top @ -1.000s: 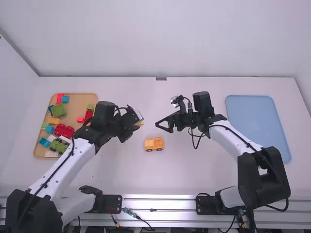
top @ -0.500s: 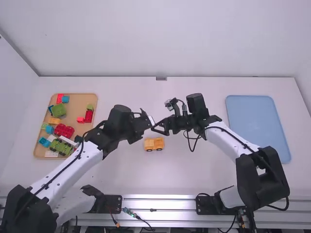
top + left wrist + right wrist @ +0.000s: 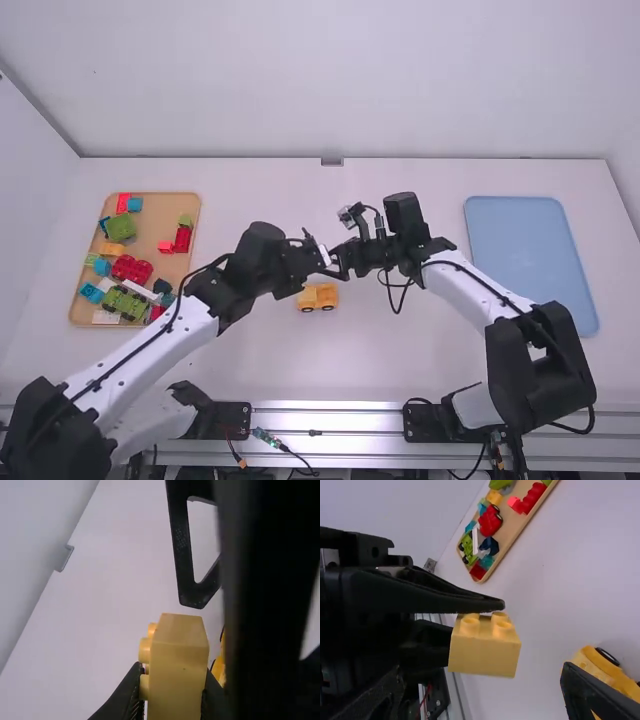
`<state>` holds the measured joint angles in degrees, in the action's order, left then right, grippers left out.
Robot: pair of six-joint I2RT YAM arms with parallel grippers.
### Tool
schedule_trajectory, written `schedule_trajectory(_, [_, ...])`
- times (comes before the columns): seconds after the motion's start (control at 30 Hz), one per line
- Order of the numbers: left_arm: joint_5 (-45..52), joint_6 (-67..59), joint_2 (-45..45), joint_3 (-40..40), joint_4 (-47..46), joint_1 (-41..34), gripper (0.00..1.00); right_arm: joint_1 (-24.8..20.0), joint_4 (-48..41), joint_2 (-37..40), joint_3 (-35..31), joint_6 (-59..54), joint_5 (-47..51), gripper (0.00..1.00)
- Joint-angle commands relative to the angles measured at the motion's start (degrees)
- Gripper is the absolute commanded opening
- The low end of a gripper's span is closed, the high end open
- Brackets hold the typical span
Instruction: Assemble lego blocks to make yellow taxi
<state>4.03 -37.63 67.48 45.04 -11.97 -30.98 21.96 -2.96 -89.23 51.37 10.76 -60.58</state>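
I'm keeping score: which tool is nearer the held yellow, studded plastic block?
Left. The left tool grips the block between its fingers; the right tool, open, faces it without touching.

The block (image 3: 485, 652) is pale, plain yellow; the left hand (image 3: 320, 262) and right hand (image 3: 338, 264) are black. The car (image 3: 318, 296) is a deeper orange-yellow with black tyres. The bench (image 3: 400, 350) is white, the right tray (image 3: 530, 260) plain light blue, and the left tray (image 3: 165, 208) tan. On the tan one, bricks (image 3: 131, 268) show red, lime green, turquoise, dark blue, yellow and white.
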Motion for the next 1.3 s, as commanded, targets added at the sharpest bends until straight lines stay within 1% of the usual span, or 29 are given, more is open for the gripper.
schedule_trajectory(0.0, [-2.12, -0.94, -1.04, -0.92, 0.74, -1.53, 0.02, -0.15, 0.11, 0.92, 1.92, -0.24, -1.11, 0.8])
schedule_trajectory(0.03, [-2.21, -0.96, -1.04, -1.01, 0.92, -1.7, 0.02, -0.15, 0.11, 0.92, 1.92, -0.26, -1.11, 0.8])
schedule_trajectory(0.1, [-1.99, -1.01, -1.04, -1.73, 2.27, -2.21, 0.02, -0.15, 0.07, 0.92, 1.92, -0.24, -1.11, 0.75])
schedule_trajectory(0.17, [-2.08, -1.09, -1.04, -2.25, 3.02, -2.47, 0.02, -0.13, 0.11, 0.92, 1.92, -0.24, -1.07, 0.74])
schedule_trajectory(0.2, [-2.16, -1.12, -1.04, -2.58, 3.37, -2.38, 0.02, -0.15, 0.11, 0.92, 1.92, -0.26, -1.05, 0.7])
schedule_trajectory(0.27, [-1.97, -1.07, -1.04, -2.73, 3.45, -2.4, 0.02, -0.13, 0.11, 0.92, 1.92, -0.24, -1.09, 0.67])
schedule_trajectory(0.37, [-2.19, -1.16, -1.04, -2.73, 3.63, -2.8, 0.02, -0.15, 0.11, 0.92, 1.92, -0.24, -0.94, 0.65])
schedule_trajectory(0.43, [-2.08, -1.12, -1.04, -2.73, 4.35, -2.78, 0.02, -0.13, 0.09, 0.92, 1.92, -0.24, -1.03, 0.61])
schedule_trajectory(0.6, [-1.97, -1.12, -1.04, -2.73, 5.11, -2.78, 0.02, -0.15, 0.07, 0.92, 1.92, -0.26, -1.09, 0.59])
schedule_trajectory(0.63, [-1.79, -1.14, -1.04, -2.73, 5.18, -2.78, 0.02, -0.15, 0.07, 0.92, 1.92, -0.28, -1.09, 0.56])
schedule_trajectory(0.77, [0.31, -1.64, -1.04, -2.73, 5.22, -2.78, 0.02, -0.13, 0.07, 0.92, 1.92, -0.26, -0.92, 0.53])
schedule_trajectory(1.1, [1.09, -1.57, -1.04, -2.73, 6.49, -2.8, 0.02, -0.13, -0.15, 0.88, 1.92, -0.28, -0.94, 0.53])
schedule_trajectory(1.17, [1.07, -1.6, -1.04, -2.73, 6.47, -2.84, 0.02, -0.15, -0.31, 0.88, 1.92, -0.22, -0.52, 0.54])
schedule_trajectory(1.27, [1.07, -1.6, -1.04, -2.73, 6.29, -2.84, 0.02, -0.13, -0.52, 0.88, 1.92, -0.26, 0.7, 0.64])
